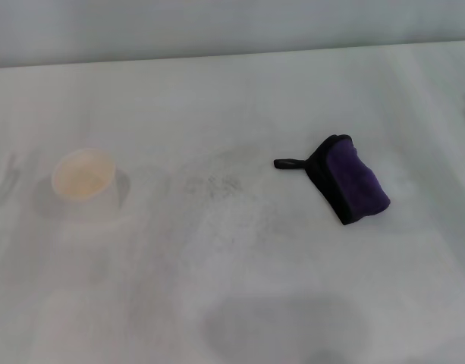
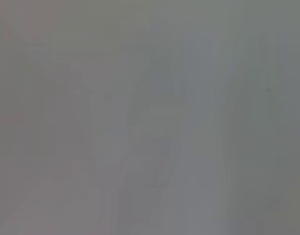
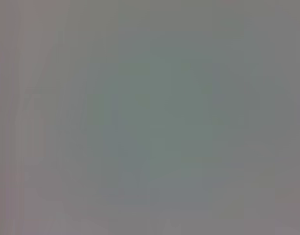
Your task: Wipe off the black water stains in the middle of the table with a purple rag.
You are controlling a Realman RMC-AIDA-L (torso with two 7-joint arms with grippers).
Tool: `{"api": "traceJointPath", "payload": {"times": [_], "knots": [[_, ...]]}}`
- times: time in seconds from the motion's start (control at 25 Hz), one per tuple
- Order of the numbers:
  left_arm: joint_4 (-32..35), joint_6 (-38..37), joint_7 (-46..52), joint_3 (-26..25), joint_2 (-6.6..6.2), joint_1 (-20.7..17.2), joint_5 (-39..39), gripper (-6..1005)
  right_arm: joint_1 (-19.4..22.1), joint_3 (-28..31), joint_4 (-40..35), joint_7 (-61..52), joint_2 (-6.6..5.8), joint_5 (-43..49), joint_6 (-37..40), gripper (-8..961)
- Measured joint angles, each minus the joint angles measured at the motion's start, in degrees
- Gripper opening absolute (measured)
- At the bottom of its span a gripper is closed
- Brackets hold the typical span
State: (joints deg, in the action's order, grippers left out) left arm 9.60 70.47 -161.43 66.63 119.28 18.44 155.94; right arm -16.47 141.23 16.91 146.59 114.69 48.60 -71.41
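The purple rag (image 1: 352,180) lies folded on the white table (image 1: 240,296), right of the middle, its short black loop (image 1: 290,163) pointing left. No glossy black blot shows on the table; only faint grey speckled smudges (image 1: 213,184) lie near the middle. Neither gripper shows in the head view. Both wrist views show only a plain grey field with nothing I can make out.
A paper cup (image 1: 85,182) stands upright on the left of the table. A soft grey shadow (image 1: 285,326) falls on the tabletop near the front edge. The table's far edge meets a grey wall (image 1: 217,23).
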Motion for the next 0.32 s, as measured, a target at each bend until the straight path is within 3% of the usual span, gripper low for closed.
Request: {"api": "traceJointPath", "payload": {"times": [0.32], "knots": [[-2.4, 2.9, -0.2, 0.0, 0.33, -2.9, 6.6, 884, 0.2, 0.1, -1.0, 3.5, 0.00, -5.5, 3.0, 427]]}}
